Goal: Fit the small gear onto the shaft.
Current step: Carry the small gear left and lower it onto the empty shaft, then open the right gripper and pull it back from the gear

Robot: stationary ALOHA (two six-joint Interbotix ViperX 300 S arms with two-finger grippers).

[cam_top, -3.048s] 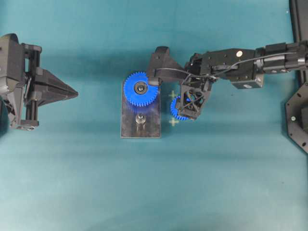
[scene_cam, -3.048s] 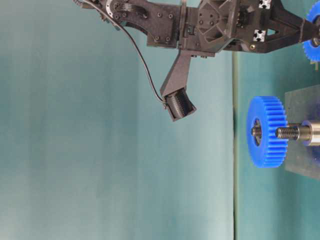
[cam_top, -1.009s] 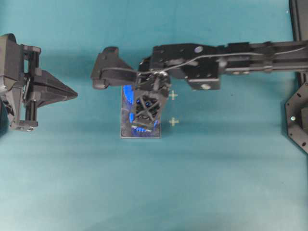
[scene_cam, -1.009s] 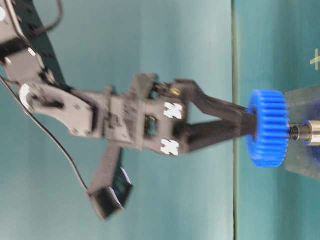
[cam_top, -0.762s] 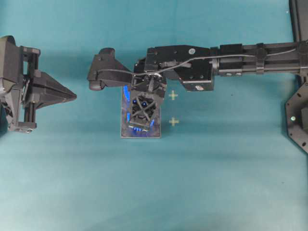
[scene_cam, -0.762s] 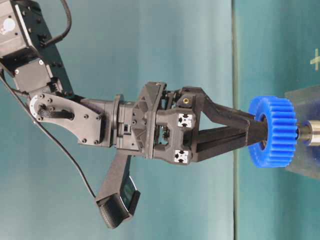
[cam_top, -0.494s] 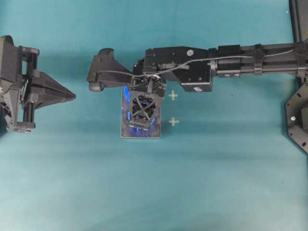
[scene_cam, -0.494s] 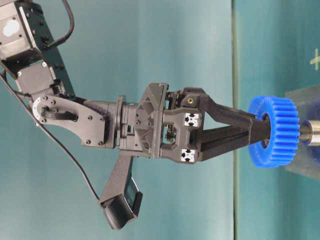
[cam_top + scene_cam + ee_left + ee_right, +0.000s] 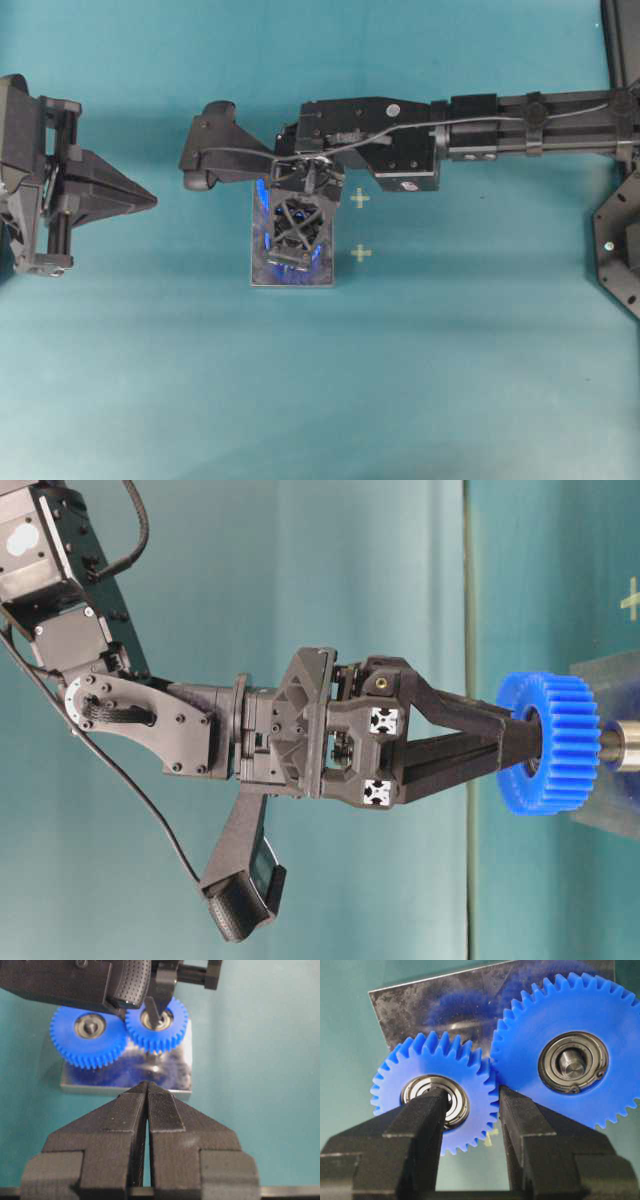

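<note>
The small gear (image 9: 470, 1072), bright blue with a silver bearing ring, is held by my right gripper (image 9: 472, 1096), which is shut on it. One finger is in the hub and the other is on the outer teeth. The gear sits over the shaft (image 9: 625, 748), whose silver collar shows just below it. Its teeth meet those of the larger blue gear (image 9: 570, 1025) on the grey plate (image 9: 445, 1000). From overhead my right gripper (image 9: 293, 228) covers both gears. My left gripper (image 9: 150, 198) is shut and empty, well left of the plate (image 9: 322, 276).
The larger gear (image 9: 90, 1035) stands on its own post at the plate's far end. Two pale cross marks (image 9: 360, 252) lie on the teal table right of the plate. A black frame (image 9: 620, 240) runs along the right edge.
My right gripper has carried the small gear a little further down the shaft toward the collar, then nearly stopped. The left arm has barely moved.
</note>
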